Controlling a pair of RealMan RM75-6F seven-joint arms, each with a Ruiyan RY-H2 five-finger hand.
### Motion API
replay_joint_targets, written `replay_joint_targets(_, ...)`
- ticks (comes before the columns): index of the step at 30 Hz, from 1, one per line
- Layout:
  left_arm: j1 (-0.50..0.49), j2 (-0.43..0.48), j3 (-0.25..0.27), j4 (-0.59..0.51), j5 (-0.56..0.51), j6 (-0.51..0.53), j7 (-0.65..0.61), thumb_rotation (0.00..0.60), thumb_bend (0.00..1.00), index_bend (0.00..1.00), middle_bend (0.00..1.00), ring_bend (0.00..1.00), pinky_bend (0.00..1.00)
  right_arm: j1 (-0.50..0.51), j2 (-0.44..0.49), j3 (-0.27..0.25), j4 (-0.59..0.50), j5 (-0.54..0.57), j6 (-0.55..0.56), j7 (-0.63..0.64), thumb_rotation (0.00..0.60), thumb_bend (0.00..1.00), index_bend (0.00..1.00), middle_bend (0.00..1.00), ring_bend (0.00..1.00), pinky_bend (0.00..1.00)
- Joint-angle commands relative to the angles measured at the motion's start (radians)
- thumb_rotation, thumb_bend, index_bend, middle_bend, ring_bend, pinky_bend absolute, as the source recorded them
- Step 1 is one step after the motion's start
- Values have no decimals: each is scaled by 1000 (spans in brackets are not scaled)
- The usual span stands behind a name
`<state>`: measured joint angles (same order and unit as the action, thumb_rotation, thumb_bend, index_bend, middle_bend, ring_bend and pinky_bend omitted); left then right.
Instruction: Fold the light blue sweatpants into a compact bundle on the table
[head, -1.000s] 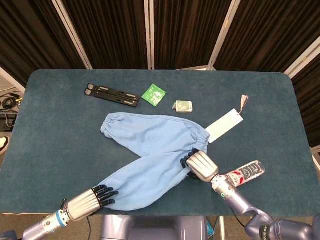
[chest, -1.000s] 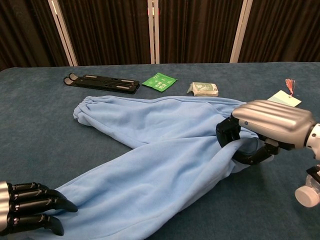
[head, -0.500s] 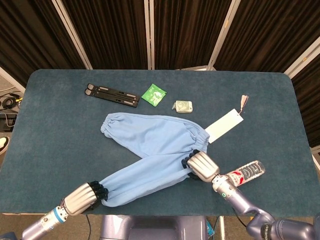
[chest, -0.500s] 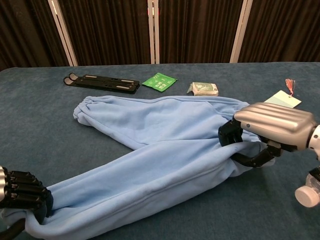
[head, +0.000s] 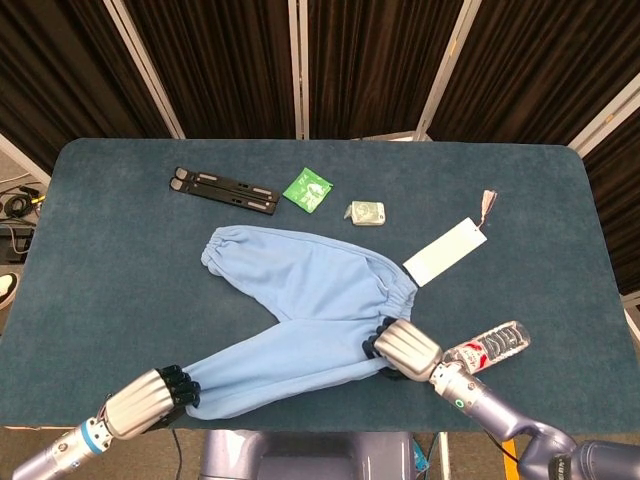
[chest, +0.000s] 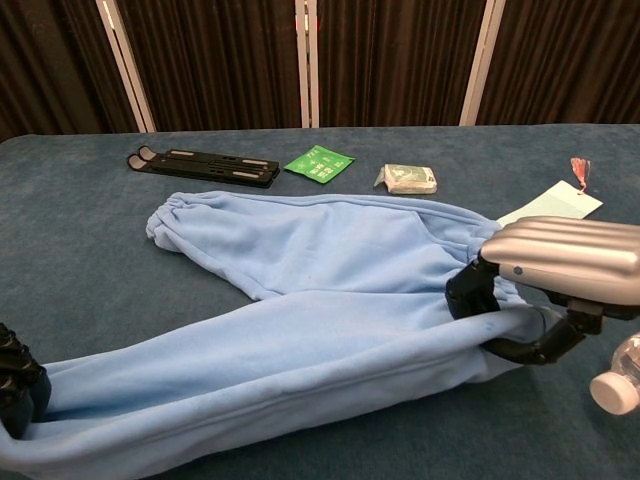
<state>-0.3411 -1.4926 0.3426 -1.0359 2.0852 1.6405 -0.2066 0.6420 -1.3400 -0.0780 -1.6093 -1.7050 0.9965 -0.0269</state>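
The light blue sweatpants (head: 300, 300) (chest: 300, 300) lie spread in a V on the dark blue table (head: 120, 250). One leg runs to a cuff at the upper left. The other leg is stretched toward the near left edge. My left hand (head: 150, 398) grips that near cuff; in the chest view only its dark fingers (chest: 18, 385) show at the frame's left edge. My right hand (head: 403, 346) (chest: 545, 290) grips the waistband end at the near right, fingers curled into the cloth.
A plastic bottle (head: 490, 346) (chest: 618, 385) lies just right of my right hand. A white card with a tassel (head: 445, 252), a small green-white packet (head: 366, 212), a green sachet (head: 307, 188) and a black folding stand (head: 225, 190) lie further back.
My left hand closed on the near cuff and lifted it a little, drawing that leg taut. My right hand drew the waistband slightly nearer.
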Motion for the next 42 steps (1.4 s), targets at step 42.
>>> replay_joint_targets(42,-161,298,-223,-570,-427,-407,9,600,664,743,343,394,365,19,18,160,-144,376,-60,-76,600,535,718,637,540,421)
